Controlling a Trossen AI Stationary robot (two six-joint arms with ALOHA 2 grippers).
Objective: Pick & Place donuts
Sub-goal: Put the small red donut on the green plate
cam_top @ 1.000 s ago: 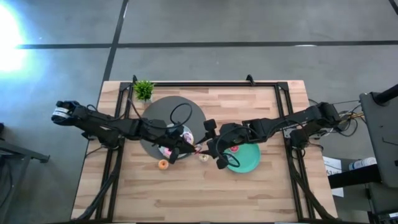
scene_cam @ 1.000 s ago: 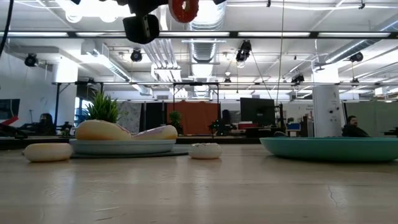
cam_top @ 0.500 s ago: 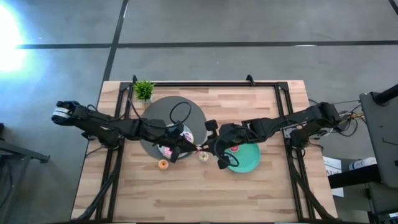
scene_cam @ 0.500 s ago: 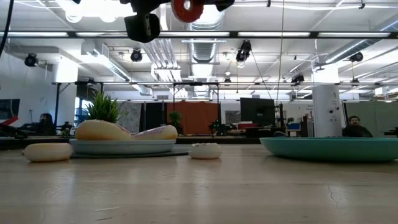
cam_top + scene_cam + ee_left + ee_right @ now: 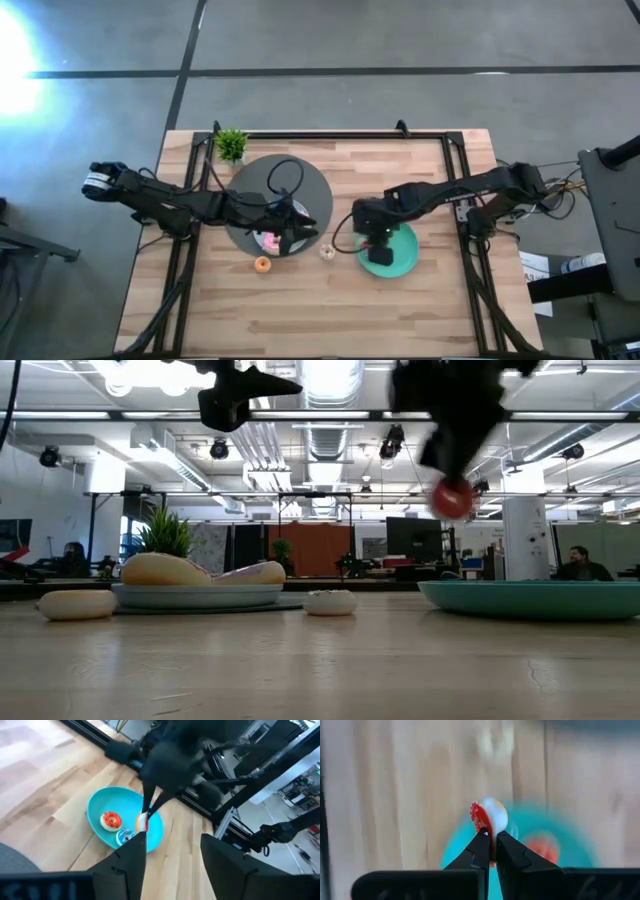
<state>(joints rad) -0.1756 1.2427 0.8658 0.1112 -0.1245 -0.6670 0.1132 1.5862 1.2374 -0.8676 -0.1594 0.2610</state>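
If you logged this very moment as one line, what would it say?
right gripper: shut on red donut, above green plate | left gripper: open, over grey plate | green plate: two donuts

The left hand (image 5: 172, 852) shows two dark fingers (image 5: 131, 857) spread wide apart with nothing between them. Past them a blue-green plate (image 5: 100, 827) sits on the wooden desk (image 5: 45, 785). A red donut (image 5: 110, 820) and a small blue one (image 5: 123, 837) lie on it. At the plate's edge, the right hand (image 5: 146, 818) pinches a red and white donut (image 5: 142, 822) above the rim.
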